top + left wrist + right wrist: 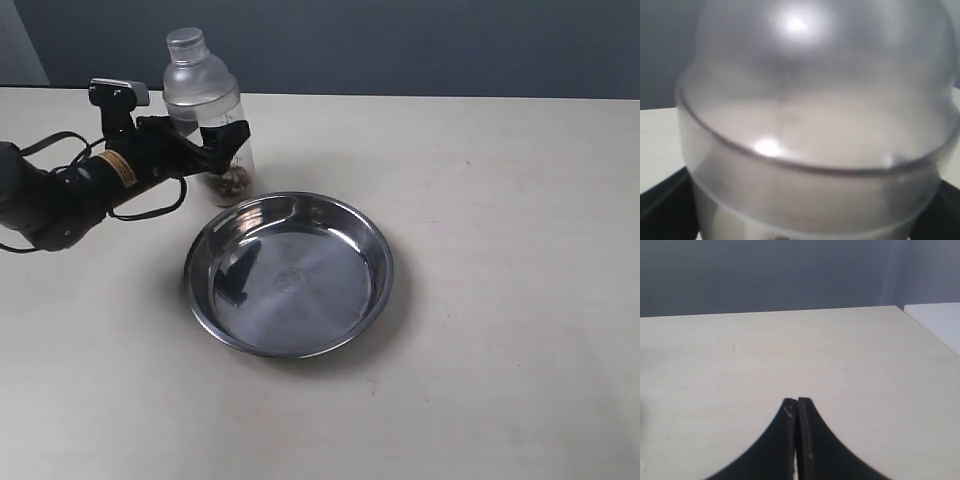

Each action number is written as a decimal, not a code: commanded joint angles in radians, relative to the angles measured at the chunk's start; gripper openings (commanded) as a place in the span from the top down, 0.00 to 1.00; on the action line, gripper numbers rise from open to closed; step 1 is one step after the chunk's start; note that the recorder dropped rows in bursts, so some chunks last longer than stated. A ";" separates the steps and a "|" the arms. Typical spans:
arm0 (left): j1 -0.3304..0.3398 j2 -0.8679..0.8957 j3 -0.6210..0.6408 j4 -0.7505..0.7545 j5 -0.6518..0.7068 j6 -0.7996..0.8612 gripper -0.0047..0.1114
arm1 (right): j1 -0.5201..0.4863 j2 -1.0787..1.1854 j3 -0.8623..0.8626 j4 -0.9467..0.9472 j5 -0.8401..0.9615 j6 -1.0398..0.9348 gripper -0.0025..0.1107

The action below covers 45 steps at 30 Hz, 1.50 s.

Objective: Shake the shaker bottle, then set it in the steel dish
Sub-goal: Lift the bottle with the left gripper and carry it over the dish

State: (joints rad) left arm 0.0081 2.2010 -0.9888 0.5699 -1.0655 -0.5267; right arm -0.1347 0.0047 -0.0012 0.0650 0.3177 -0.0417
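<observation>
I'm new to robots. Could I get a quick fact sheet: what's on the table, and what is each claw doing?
Bottle: shaker bottle, upright, beside the steel dish, outside it
Contents: brown grains at the bottom
Dish: empty
Left gripper: closed around the bottle's middle
Right gripper: shut, empty, above the table

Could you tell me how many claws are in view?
2: the left claw grips the bottle beside the dish; the right claw, shut, appears only in its wrist view.
</observation>
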 commanded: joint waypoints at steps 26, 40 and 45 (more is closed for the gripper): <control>-0.319 -1.038 0.296 0.707 0.600 -0.830 0.96 | -0.003 -0.005 0.001 0.001 -0.013 -0.002 0.99; -0.390 -0.950 0.399 0.680 0.675 -0.781 0.96 | -0.003 -0.005 0.001 0.001 -0.013 -0.002 0.99; -0.390 -1.041 0.306 0.678 0.661 -0.780 0.96 | -0.003 -0.005 0.001 0.001 -0.013 -0.002 0.99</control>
State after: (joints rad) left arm -0.3768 1.2016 -0.6478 1.2806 -0.3964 -1.3035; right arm -0.1347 0.0047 -0.0012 0.0650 0.3177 -0.0417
